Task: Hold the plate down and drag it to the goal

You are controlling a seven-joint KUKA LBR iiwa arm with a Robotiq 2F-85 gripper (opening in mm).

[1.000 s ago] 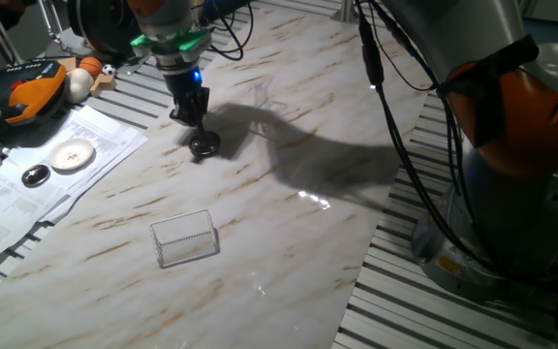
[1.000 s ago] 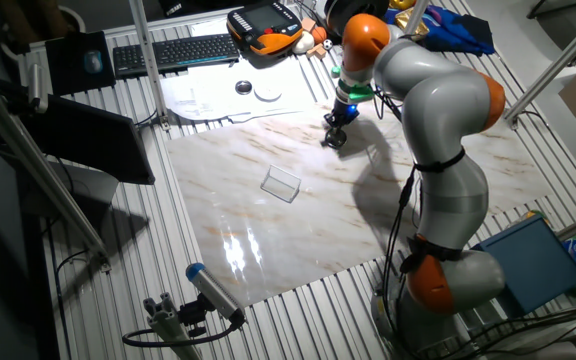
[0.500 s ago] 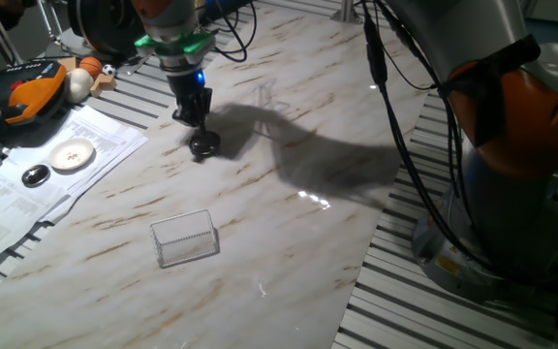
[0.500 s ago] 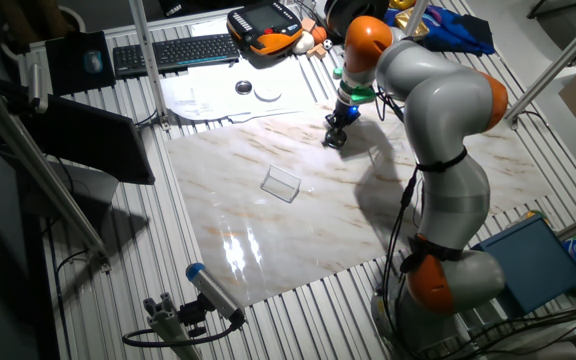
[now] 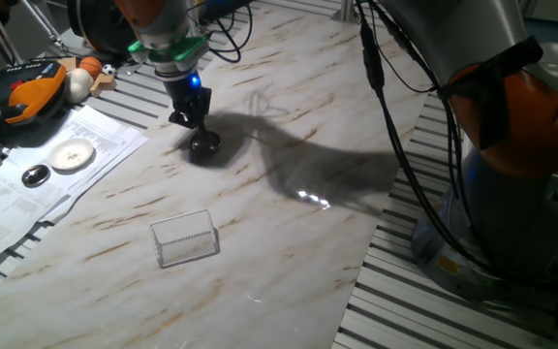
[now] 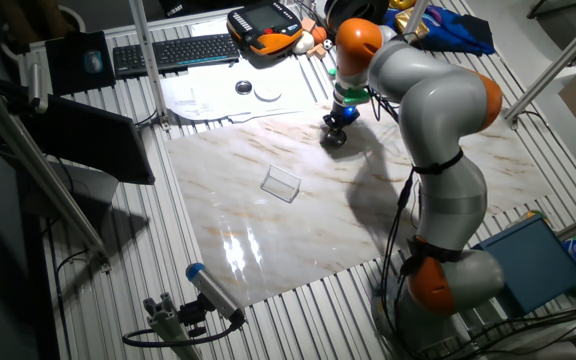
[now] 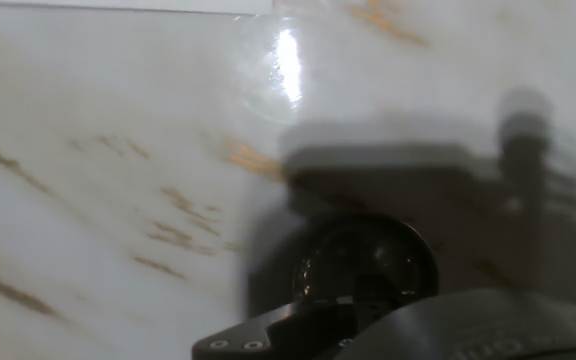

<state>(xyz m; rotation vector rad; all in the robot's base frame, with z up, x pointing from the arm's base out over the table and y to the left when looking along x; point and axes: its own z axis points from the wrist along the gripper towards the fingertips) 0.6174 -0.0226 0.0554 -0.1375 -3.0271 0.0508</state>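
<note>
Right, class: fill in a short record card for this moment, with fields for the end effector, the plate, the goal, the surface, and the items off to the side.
end effector: low over the plate, fingertips at its top; fully shut
plate: small round metal dish on the marble tabletop, beneath the end effector
goal: see-through rectangle with pale outline, apart from the plate, nearer the camera
plate in goal: no
side items: white disc and small dark disc on paper sheets
</note>
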